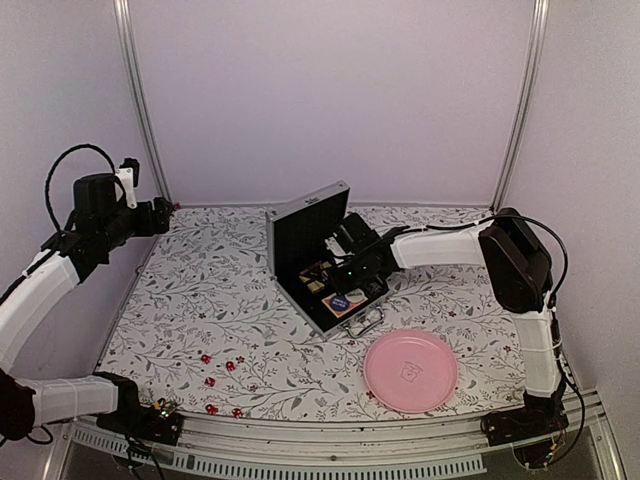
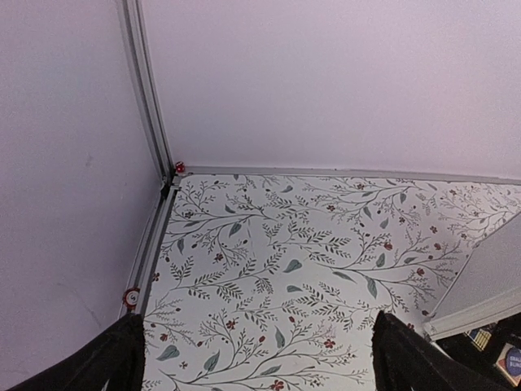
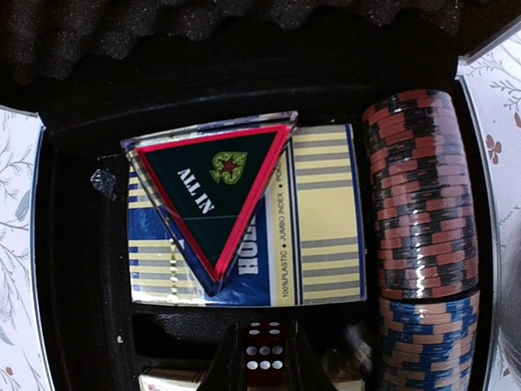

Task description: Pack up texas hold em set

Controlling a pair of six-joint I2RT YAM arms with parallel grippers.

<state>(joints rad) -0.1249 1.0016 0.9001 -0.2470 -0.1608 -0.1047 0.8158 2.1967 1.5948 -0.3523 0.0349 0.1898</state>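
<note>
Right wrist view: right gripper (image 3: 264, 362) pinches a red die (image 3: 264, 352) inside the briefcase (image 1: 303, 238), beside the card deck (image 3: 321, 220) with the ALL IN triangle (image 3: 213, 191) on top. Chip stacks (image 3: 423, 204) to the right. Briefcase open, middle of the table (image 1: 200, 295), lid up. Left gripper (image 2: 259, 334) spread, empty, far left. Loose dice (image 1: 230, 366) near left, pink plate (image 1: 410, 370) near right.

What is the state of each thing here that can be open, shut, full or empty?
briefcase, open, lid up
left gripper, jaws open, empty
right gripper, jaws shut on red die, inside briefcase
chips, stacked in briefcase
loose dice, lying on table, not packed
pink plate, empty
</note>
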